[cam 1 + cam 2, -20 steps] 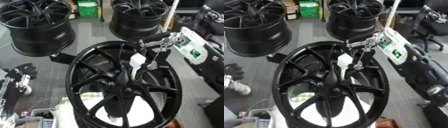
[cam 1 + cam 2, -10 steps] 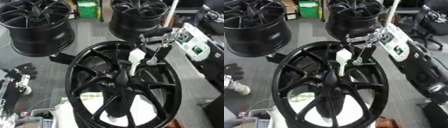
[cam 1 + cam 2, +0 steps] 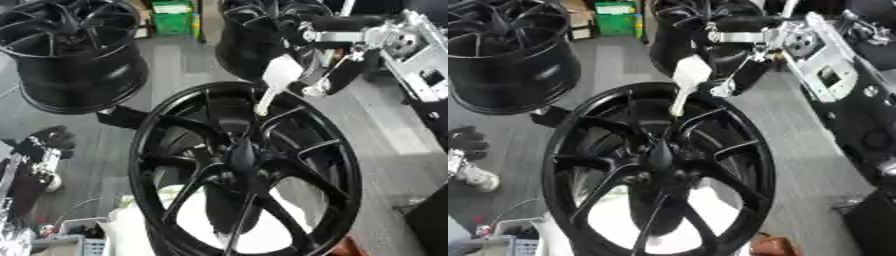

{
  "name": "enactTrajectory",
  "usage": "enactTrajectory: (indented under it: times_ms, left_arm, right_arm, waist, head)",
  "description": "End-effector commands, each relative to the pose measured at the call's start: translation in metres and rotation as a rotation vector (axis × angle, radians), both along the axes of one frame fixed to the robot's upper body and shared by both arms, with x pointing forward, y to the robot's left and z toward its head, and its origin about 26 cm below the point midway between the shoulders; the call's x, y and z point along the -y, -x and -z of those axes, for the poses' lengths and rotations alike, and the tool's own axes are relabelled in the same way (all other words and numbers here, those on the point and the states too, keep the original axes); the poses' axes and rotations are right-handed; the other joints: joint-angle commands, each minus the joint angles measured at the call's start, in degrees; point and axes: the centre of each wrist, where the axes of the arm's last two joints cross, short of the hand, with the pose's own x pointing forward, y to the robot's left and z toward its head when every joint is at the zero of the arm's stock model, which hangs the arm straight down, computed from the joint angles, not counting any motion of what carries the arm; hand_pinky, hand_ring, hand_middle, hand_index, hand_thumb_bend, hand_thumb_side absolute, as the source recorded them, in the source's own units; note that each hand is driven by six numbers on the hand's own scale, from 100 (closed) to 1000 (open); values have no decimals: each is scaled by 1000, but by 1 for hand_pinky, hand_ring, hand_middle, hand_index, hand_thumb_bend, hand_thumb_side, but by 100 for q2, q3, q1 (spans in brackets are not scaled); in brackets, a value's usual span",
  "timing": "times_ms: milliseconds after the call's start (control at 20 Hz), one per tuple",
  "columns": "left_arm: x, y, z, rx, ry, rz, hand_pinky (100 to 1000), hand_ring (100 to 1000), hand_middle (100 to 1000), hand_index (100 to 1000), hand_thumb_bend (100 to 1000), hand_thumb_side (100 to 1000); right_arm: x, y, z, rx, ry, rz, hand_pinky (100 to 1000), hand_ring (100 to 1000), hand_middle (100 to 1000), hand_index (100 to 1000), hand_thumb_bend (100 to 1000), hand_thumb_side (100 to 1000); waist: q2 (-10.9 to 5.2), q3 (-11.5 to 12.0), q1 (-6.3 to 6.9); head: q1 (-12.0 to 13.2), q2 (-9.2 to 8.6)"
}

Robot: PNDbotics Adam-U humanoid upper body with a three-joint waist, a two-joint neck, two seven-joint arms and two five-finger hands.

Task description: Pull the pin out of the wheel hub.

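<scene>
A large black wheel hub (image 3: pixel 241 165) lies flat in the middle, its spokes meeting at a dark centre (image 3: pixel 241 154). Above its far rim my right hand (image 3: pixel 328 75) comes in from the upper right and pinches the wide head of a white pin (image 3: pixel 278 75). The pin's thin shaft points down and to the left, and its tip hangs clear above the spokes, away from the centre. My left hand (image 3: pixel 39 150) shows as a black and silver shape at the left edge, away from the wheel.
Two more black wheels stand behind, one at the back left (image 3: pixel 74 55) and one at the back centre (image 3: pixel 254 35), close behind my right hand. A green crate (image 3: pixel 172 17) sits between them. White material (image 3: pixel 262 235) lies under the hub.
My right hand has lifted the white pin higher above the wheel's spokes. The whole view has barely shifted, so the wheel sits about as high in the picture as before.
</scene>
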Motion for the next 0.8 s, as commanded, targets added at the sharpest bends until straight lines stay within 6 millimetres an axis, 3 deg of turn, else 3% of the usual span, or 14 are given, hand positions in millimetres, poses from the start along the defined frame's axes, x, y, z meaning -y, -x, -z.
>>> enactTrajectory:
  times_ms: [50,350,800]
  left_arm:
    - [-1,-1,-8,28,-9,-4,753,723,681,795,215,607]
    - [-3,-1,-10,35,-11,-15,753,723,681,795,214,607]
    - [-6,-2,-13,50,-15,-40,753,722,680,794,213,607]
  right_arm:
    - [29,14,-30,99,-50,72,622,489,304,414,100,109]
    - [86,39,-30,168,-149,271,624,489,303,415,100,100]
    - [166,66,36,120,-275,659,645,502,339,456,110,100]
  waist:
    - [-43,-33,8]
    - [-7,-121,-3]
    - [56,-200,-13]
  head:
    - [47,28]
    - [93,28]
    - [214,28]
